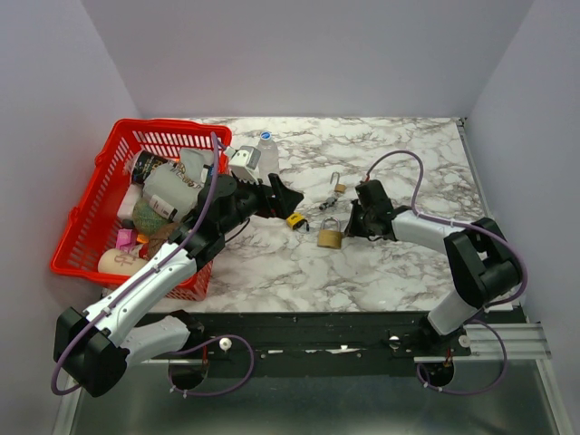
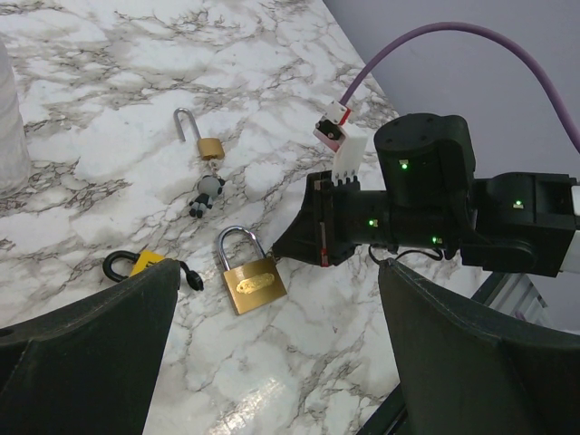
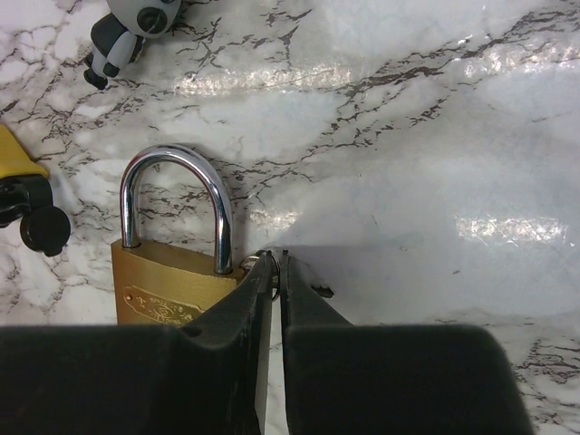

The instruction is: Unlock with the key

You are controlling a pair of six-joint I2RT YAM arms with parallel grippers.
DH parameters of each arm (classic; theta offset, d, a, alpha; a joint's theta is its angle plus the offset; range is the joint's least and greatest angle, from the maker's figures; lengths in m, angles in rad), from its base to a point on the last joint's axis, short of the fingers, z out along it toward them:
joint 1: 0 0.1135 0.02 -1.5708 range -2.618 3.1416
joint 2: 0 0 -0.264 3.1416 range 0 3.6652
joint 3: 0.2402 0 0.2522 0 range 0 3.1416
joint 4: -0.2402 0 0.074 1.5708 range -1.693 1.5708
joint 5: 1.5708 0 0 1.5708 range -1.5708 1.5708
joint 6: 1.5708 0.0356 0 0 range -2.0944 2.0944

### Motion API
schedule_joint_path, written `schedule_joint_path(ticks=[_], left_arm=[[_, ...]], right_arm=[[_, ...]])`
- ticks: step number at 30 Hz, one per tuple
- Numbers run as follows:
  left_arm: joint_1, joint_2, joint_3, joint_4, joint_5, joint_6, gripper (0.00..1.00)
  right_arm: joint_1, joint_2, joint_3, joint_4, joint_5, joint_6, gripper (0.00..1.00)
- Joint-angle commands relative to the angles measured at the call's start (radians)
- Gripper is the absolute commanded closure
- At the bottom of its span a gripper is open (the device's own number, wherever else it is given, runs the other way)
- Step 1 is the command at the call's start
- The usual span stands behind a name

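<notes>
Brass padlock (image 2: 254, 283) lies beside yellow lock (image 2: 145, 265).

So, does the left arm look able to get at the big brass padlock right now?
Probably yes. The left hand is open, with the brass padlock on bare marble just ahead of it. Only the right hand, tips at the padlock's corner, crowds one side.

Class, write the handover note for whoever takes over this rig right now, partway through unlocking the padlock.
Left claw: wide open, holding nothing, above the table near the yellow lock.
Right claw: nearly closed, tips at the brass padlock's shoulder; something small and metallic sits between them, key unconfirmed.
Done: nothing; the shackle is closed.
To do: get the key in, turn it, free the shackle.
</notes>
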Motion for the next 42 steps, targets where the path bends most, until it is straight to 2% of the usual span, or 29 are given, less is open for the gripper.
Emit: schedule_joint_path(ticks=[1,4,10,14,19,25,28,32,42], left_arm=[[0.001,-0.012,-0.007,0.012,0.007,0.012,0.01],[0.002,-0.012,-0.006,0.015,0.013,0.015,0.01],[-0.001,-0.02,-0.016,0.056,0.065,0.036,0.01],[-0.005,-0.02,-0.033,0.148,0.175,0.062,0.01],[-0.015,-0.004,-0.055,0.275,0.398,0.067,0.01],[-0.048,0.005,-0.093,0.411,0.505,0.073,0.01],[-0.082,0.028,-0.09,0.418,0.504,0.122,0.01],[-0.145,0.048,-0.079,0.385,0.423,0.211,0.01],[-0.192,0.12,-0.085,0.487,0.389,0.226,0.01]], right_arm=[[0.008,-0.044,-0.022,0.022,-0.01,0.024,0.9],[0.006,-0.087,-0.028,0.02,-0.008,0.026,0.99],[0.008,-0.229,-0.025,-0.003,-0.05,0.0,0.99],[0.008,-0.329,-0.004,-0.047,-0.114,-0.055,0.99],[0.008,-0.485,0.039,-0.113,-0.22,-0.097,0.99],[0.008,-0.61,0.092,-0.156,-0.359,-0.097,0.99],[0.008,-0.65,0.113,-0.155,-0.435,-0.069,0.99],[0.008,-0.68,0.132,-0.152,-0.508,-0.042,0.99],[0.008,-0.752,0.112,-0.089,-0.602,0.024,0.99]])
